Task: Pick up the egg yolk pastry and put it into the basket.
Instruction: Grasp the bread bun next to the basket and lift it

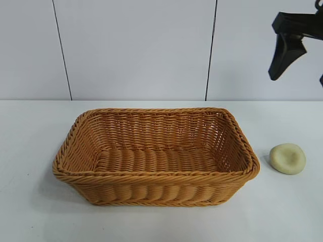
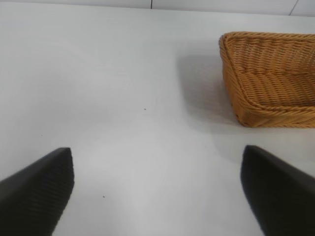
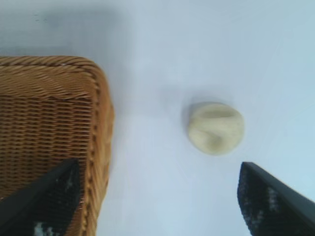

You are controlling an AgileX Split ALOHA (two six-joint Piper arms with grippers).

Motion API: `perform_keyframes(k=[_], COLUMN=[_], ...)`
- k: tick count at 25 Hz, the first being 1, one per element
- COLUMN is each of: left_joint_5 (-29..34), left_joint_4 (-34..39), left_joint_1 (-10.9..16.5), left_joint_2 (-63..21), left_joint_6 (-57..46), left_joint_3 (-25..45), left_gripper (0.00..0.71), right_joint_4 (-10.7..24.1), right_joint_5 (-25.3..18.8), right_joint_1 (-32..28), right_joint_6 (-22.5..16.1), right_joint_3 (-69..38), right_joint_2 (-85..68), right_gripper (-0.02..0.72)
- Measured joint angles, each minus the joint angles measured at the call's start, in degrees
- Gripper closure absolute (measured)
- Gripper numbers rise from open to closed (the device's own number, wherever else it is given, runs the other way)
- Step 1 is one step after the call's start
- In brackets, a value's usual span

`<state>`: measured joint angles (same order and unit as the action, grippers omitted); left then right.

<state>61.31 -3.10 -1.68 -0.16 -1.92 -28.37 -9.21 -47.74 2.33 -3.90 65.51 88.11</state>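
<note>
Cream egg yolk pastry point(image 3: 215, 128) on table | right hand point(image 3: 157, 196) above, fingers apart

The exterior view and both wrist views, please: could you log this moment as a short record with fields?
pastry: egg yolk pastry on the table, right of the basket, apart from it
basket: basket holds nothing
right tool: right tool open, raised above the pastry, not touching it
left tool: left tool open over bare table beside the basket

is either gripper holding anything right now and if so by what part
Nothing is held. The right gripper is open above the table, the egg yolk pastry lying free beside the basket. The left gripper is open over bare table.
</note>
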Motion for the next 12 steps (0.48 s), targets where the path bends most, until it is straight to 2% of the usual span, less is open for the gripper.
perform_keyframes(k=[8,12], left_joint_5=[0.0,0.0], left_joint_4=[0.0,0.0], left_joint_1=[0.0,0.0], left_joint_2=[0.0,0.0], left_joint_6=[0.0,0.0], left_joint_3=[0.0,0.0], left_gripper=[0.046,0.046], right_joint_4=[0.18,0.18], right_joint_5=[0.54,4.25], right_joint_1=[-1.61,-1.61], right_joint_6=[1.45,1.45], right_joint_3=[0.0,0.04], right_joint_2=[6.46,11.51], right_gripper=[0.079,0.079])
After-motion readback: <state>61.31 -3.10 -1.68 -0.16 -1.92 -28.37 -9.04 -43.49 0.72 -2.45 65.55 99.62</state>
